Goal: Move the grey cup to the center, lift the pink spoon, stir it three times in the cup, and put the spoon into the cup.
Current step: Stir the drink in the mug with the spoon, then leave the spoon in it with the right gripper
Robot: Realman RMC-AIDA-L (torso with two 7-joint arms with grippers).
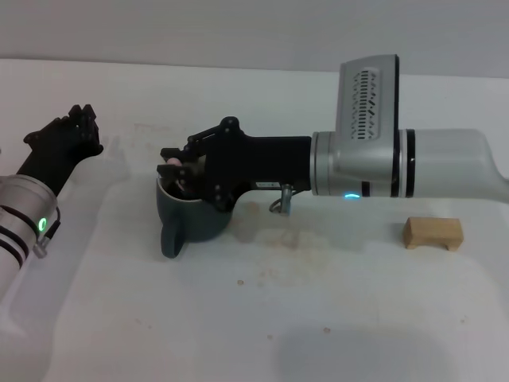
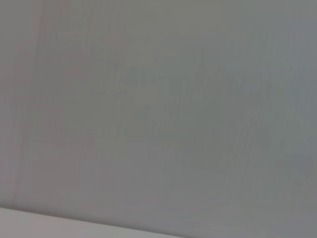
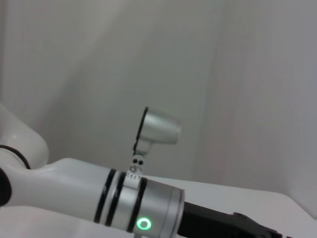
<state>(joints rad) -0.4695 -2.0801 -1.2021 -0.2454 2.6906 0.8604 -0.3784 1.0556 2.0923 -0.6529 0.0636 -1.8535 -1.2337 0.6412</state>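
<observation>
The grey cup stands on the white table left of centre in the head view, its loop handle turned toward me. My right gripper reaches in from the right and sits right over the cup's mouth, shut on the pink spoon. Only a small pale pink bit of the spoon shows at the fingertips; the rest is hidden by the gripper and the cup. My left gripper is parked at the far left, apart from the cup.
A small wooden block lies on the table at the right, below my right forearm. The right wrist view shows only my left arm, a wall and the white table. The left wrist view shows only a plain grey surface and a strip of the white table.
</observation>
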